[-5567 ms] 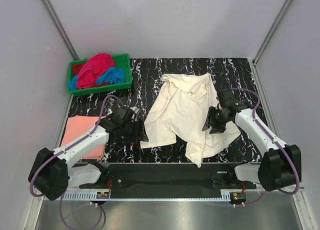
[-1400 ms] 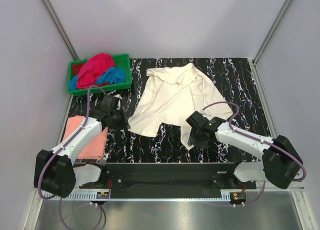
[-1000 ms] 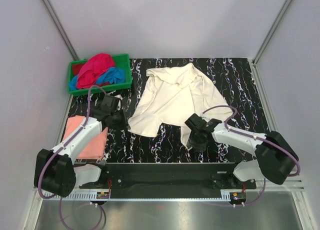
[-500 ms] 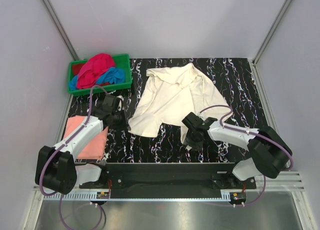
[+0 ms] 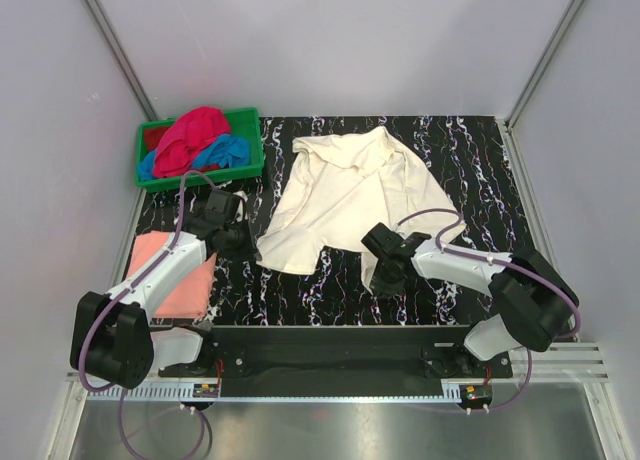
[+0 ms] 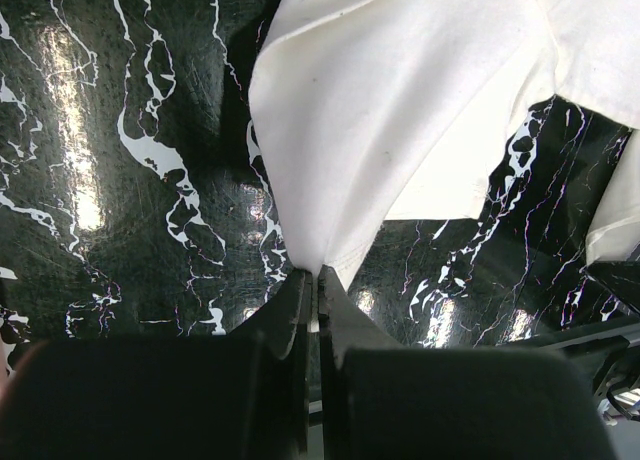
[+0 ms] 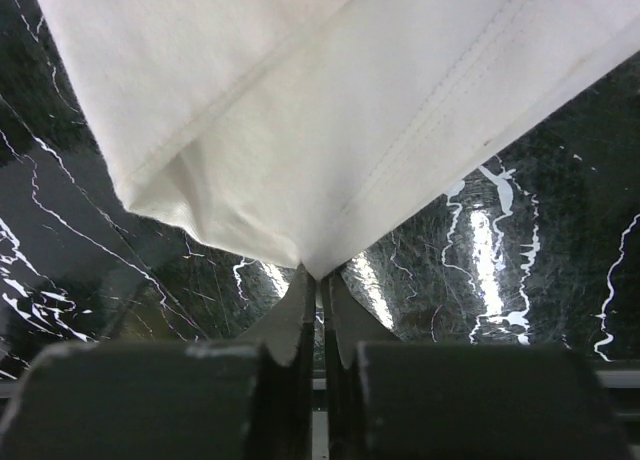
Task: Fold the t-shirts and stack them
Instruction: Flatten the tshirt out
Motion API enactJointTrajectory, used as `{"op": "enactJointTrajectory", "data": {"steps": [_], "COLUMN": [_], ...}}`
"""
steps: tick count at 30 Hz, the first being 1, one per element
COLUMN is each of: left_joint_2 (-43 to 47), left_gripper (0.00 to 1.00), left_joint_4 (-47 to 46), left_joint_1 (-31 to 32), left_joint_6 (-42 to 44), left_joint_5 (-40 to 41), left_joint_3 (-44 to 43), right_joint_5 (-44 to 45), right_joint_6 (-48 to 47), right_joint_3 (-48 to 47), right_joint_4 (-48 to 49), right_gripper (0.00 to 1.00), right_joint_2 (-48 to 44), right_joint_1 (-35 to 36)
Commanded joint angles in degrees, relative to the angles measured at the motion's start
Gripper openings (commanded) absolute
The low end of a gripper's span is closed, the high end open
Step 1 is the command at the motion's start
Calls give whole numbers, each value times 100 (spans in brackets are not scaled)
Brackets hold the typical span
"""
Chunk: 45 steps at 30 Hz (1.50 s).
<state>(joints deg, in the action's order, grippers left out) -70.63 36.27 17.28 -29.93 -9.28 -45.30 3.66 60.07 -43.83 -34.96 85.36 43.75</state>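
Cream t-shirt corners pinched in left pincer and right pincer

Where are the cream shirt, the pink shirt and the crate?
cream shirt (image 5: 350, 185), top view, middle of the cloth
pink shirt (image 5: 190, 292), top view, its right half
crate (image 5: 200, 178), top view, front wall

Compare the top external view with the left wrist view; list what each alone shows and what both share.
Top external only: green plastic crate holding a magenta-red shirt and blue shirt; salmon-pink cloth t-shirt. Left wrist only: close-up of the left end effector shut on a cream corner. Both: large cream cloth t-shirt, black marbled tabletop.
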Motion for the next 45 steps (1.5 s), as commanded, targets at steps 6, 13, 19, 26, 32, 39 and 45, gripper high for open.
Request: {"op": "enactJointTrajectory", "data": {"steps": [6, 13, 19, 26, 32, 39, 45], "left_joint_2": [418, 788, 543, 164, -301, -539, -549], "left_gripper": [0, 0, 0, 0, 0, 0, 0], "left_joint_4": [134, 301, 232, 117, 266, -295, -911], "left_joint_1": [-5, -5, -32, -172, -418, -576, -603], "left_joint_6": [110, 128, 23, -144, -206, -303, -136], "left_joint_5": [-109, -136, -276, -364, -461, -759, -1041], "left_joint_3": [-548, -1647, -3053, -4976, -6445, -7299, -8064], "right_joint_5": [1048, 1875, 2199, 2534, 2324, 1877, 1436], "right_joint_6": [-382, -1822, -3008, -3871, -4056, -4144, -4521], "right_joint_3": [-405, -1811, -2953, -3974, -4774, -6108, -7032], "right_joint_4": [-1081, -2330, -2541, -2604, -2621, -2270, -2050], "right_gripper": [0, 0, 0, 0, 0, 0, 0], "right_joint_2": [-763, -2313, -2437, -2393, -2217, -1830, -2014], "right_joint_1": [-208, -1604, -2431, -3091, -3618, -3759, -3759]}}
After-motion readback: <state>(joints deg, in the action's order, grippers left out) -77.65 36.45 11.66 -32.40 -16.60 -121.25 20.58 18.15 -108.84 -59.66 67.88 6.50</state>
